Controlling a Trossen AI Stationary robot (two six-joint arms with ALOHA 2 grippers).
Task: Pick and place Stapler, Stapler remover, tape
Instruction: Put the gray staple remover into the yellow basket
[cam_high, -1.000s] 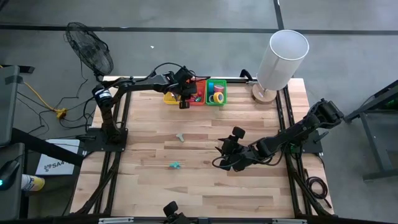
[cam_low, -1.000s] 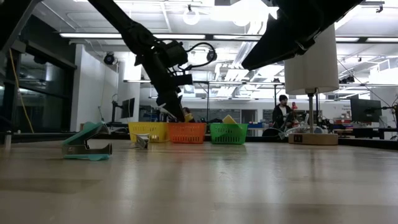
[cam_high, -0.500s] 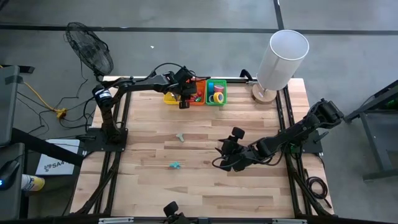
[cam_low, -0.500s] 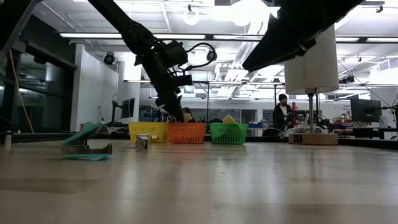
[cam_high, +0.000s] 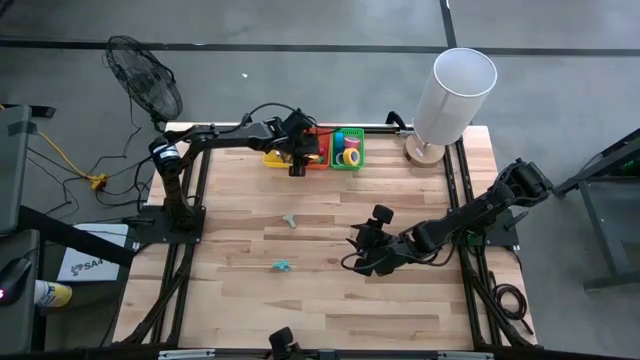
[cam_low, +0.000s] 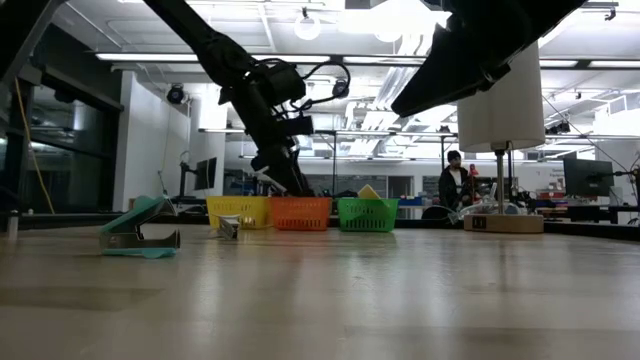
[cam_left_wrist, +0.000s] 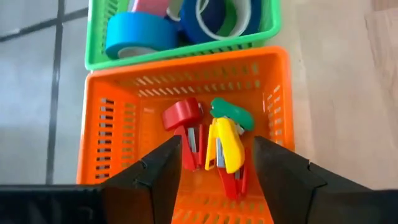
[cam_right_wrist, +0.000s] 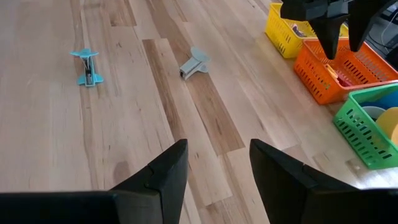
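My left gripper (cam_left_wrist: 214, 168) hangs open over the orange basket (cam_left_wrist: 277, 93) at the table's far edge. In the basket lie a red (cam_left_wrist: 183, 121), a yellow (cam_left_wrist: 227, 146) and a green stapler, below and between its fingers. The green basket (cam_high: 347, 148) beside it holds rolls of tape (cam_left_wrist: 140, 34). On the bare table lie a small grey stapler (cam_high: 290, 219) remover and a teal stapler remover (cam_high: 282, 265). My right gripper (cam_high: 362, 255) hovers open over the table's middle right, holding nothing.
A yellow basket (cam_high: 275, 157) stands to the left of the orange one. A lamp with a white shade (cam_high: 455, 90) stands at the far right corner, and a fan (cam_high: 145, 85) beyond the far left corner. Bare wood lies between the baskets and the near edge.
My left gripper has stayed over the orange basket, rolled a little and opened. My right gripper has kept still.
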